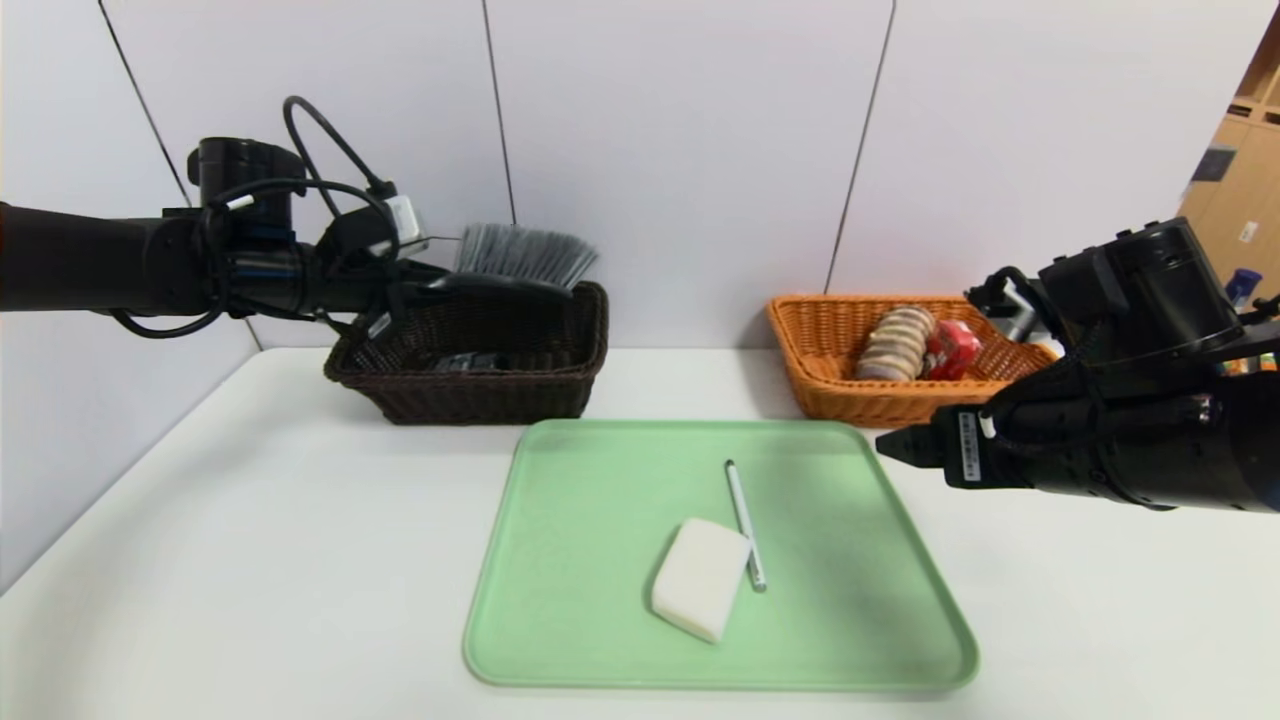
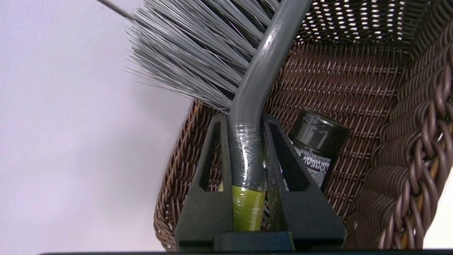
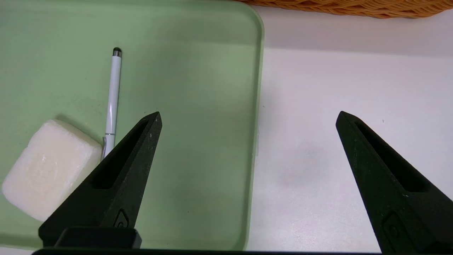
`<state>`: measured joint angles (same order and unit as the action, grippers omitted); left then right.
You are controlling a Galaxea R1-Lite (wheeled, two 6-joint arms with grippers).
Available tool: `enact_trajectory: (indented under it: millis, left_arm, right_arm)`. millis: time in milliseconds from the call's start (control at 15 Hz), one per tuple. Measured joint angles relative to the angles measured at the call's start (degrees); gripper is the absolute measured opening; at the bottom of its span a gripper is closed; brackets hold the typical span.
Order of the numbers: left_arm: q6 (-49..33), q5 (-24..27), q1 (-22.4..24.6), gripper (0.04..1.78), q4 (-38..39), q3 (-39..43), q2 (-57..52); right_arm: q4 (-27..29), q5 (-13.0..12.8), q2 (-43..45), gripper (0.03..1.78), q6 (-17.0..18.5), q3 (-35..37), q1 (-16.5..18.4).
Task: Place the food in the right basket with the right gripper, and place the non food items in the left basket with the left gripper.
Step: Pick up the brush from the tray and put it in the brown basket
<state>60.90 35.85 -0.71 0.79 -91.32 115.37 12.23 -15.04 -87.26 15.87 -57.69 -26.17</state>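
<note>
My left gripper (image 1: 440,285) is shut on the handle of a grey brush (image 1: 525,255) and holds it over the dark brown basket (image 1: 470,395). In the left wrist view the fingers (image 2: 212,148) clamp the brush handle (image 2: 247,156), and a black bottle (image 2: 315,141) lies in the brown basket (image 2: 389,148). My right gripper (image 1: 890,447) is open and empty, above the right edge of the green tray (image 1: 600,640). A white soap bar (image 1: 700,578) and a white pen (image 1: 745,522) lie on the tray. Both also show in the right wrist view: soap bar (image 3: 49,168), pen (image 3: 113,95).
The orange basket (image 1: 830,390) at the back right holds a pack of round biscuits (image 1: 897,343) and a red packet (image 1: 952,350). The white table (image 1: 250,560) runs around the tray. A wall stands close behind both baskets.
</note>
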Motion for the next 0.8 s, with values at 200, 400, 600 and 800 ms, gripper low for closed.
enact_trajectory:
  millis: [200,400,600,800]
  left_arm:
    - [0.84,-0.13,-0.04,0.31,0.02,0.15,-0.43]
    - [0.95,-0.24,0.05,0.31,0.0,0.74,-0.9]
    - [1.41,-1.87,-0.11,0.31,-0.22,2.1,-1.73]
    - [2.33,-2.29,-0.11,0.72,-0.17,2.93,-2.47]
  right_arm:
    - [0.0,0.0,0.13,1.7,0.02,0.13,0.02]
    - [0.01,0.02,0.2,1.71,0.02,0.41,0.0]
    - [0.01,0.0,0.27,1.71,0.02,0.46,0.0]
    - [0.01,0.02,0.3,1.71,0.02,0.48,-0.01]
